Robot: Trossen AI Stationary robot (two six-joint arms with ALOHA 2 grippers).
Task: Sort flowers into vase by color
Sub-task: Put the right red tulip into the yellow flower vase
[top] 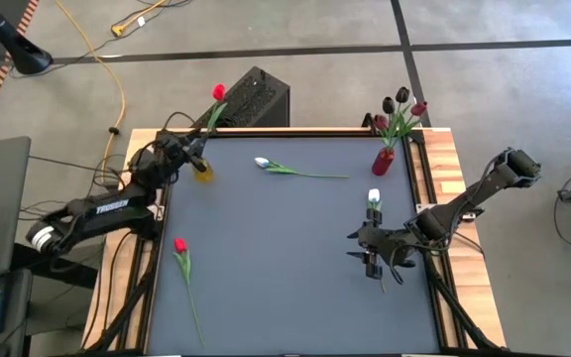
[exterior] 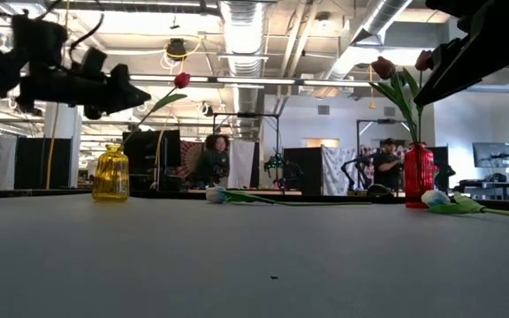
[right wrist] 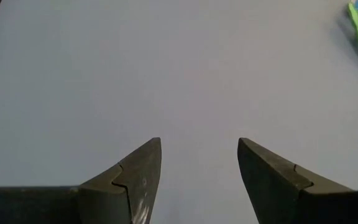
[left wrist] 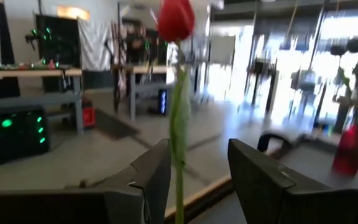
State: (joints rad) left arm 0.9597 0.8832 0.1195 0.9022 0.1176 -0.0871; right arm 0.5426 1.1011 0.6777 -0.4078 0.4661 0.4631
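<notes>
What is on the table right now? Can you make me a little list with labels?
yellow vase: back left corner, one red tulip standing in it
red vase: back right, holds dark and maroon tulips
loose flowers: white tulip at back middle, red tulip on table front left, white tulip by right arm
left tool: open, around the stem above the yellow vase
right tool: open, empty, over bare table

Grey carpet floor [top: 523,109], exposed ceiling ducts [exterior: 241,35], bright windows [left wrist: 347,37]
</notes>
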